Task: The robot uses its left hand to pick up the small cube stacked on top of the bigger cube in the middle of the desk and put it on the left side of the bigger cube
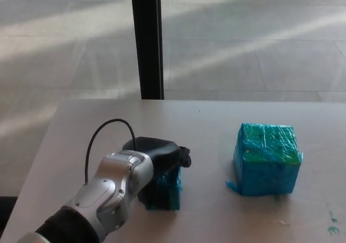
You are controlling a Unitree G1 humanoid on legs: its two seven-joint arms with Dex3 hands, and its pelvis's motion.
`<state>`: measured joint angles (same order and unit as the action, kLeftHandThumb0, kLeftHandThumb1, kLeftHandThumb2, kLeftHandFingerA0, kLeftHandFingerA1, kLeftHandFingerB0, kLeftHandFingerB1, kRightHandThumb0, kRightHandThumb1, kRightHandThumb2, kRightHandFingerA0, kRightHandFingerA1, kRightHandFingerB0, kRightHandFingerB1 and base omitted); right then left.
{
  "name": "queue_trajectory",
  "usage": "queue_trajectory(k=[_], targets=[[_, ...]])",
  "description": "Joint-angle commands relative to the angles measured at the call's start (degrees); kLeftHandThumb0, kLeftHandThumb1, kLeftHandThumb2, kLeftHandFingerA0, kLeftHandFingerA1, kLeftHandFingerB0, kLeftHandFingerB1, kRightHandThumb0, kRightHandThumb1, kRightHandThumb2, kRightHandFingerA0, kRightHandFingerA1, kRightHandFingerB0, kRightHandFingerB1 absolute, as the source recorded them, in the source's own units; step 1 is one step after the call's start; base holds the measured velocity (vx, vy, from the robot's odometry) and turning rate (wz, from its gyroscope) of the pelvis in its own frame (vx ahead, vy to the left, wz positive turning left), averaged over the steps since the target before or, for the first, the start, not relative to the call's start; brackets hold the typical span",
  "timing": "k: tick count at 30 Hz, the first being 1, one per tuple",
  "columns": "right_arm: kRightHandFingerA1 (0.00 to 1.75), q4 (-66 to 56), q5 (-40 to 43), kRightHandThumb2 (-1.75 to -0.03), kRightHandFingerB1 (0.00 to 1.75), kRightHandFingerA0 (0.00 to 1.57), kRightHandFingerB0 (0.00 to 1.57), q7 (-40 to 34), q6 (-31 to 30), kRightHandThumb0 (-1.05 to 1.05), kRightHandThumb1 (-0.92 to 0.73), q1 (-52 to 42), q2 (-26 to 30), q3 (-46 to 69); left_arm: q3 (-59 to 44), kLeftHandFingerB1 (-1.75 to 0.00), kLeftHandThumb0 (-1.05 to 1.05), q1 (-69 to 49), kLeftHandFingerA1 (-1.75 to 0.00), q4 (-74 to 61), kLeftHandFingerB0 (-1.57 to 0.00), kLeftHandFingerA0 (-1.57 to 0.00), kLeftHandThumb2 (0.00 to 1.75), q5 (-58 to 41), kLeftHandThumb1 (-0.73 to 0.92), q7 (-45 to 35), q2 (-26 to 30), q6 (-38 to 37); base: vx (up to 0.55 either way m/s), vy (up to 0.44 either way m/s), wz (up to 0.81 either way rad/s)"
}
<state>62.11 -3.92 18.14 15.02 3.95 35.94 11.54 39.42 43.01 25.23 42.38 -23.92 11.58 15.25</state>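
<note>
Teal small cube (165, 191) is already sitting on the desk (205, 129) left of the bigger cube (267, 159), left hand (159, 156) opening to let go of it.

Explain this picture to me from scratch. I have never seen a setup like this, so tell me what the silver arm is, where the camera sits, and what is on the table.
The picture is taken from a camera on a humanoid robot's head, looking down at the pale desk in front of it. The silver arm coming in from the lower left is the robot's own left arm, ending in a black left hand with a thumb and two thick fingers. That hand is opening over a small cube wrapped in blue-green tape, which sits low at the desk surface; whether it rests there fully cannot be seen. To the right, apart from it, stands a bigger cube in the same tape, with nothing on top. The small one is thus on the bigger one's left side. The robot's right hand does not show. Behind the desk are a dark post and a sunlit floor.
</note>
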Motion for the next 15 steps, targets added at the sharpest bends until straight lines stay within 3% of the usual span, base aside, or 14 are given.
queue_trajectory(k=[1,2,3,5,6,15], targets=[[1.03,-0.76,0.69,-0.68,0.79,0.70,0.48,-0.16,0.78,-0.81,-0.59,0.00,1.14,0.01,1.09,0.00,-1.01,1.97,0.00,-1.39,0.00,0.00,0.57,3.13,0.55,-6.66,1.13,4.89,0.00,0.000,0.00],[1.01,-0.70,0.44,-0.69,0.79,0.67,0.49,-0.46,0.85,-0.81,-0.59,0.05,1.16,-0.16,1.16,0.00,-1.04,2.07,0.00,-1.70,0.00,0.00,0.76,3.27,0.46,-7.04,1.22,5.06,0.00,0.000,0.00],[1.02,-0.53,0.51,-0.68,0.79,0.66,0.51,-0.49,0.77,-0.81,-0.59,0.14,1.14,-0.09,1.14,0.00,-1.05,2.40,0.00,-1.60,0.00,0.00,0.78,3.20,0.49,-7.41,1.12,5.13,0.00,0.000,0.00],[1.02,-0.45,0.32,-0.68,0.79,0.65,0.51,-0.71,0.76,-0.82,-0.59,0.17,1.18,-0.20,0.95,0.00,-1.04,2.52,0.00,-1.76,0.00,0.00,0.76,3.20,0.50,-7.64,1.13,4.98,0.00,0.000,0.00],[1.02,-0.27,0.32,-0.68,0.79,0.64,0.52,-0.70,1.16,-0.82,-0.59,-0.38,1.20,-0.18,0.98,0.00,-1.05,2.25,0.00,-2.04,0.00,0.00,0.60,3.25,0.58,-7.75,1.06,4.92,0.00,0.000,0.00],[1.04,0.60,0.23,-0.62,0.76,0.52,0.53,-1.02,0.70,-0.87,-0.59,-0.44,1.13,-0.40,-1.53,0.00,-1.05,0.68,0.00,-6.60,0.00,0.00,0.59,1.80,0.57,-8.83,1.12,6.29,0.00,0.000,0.00]])
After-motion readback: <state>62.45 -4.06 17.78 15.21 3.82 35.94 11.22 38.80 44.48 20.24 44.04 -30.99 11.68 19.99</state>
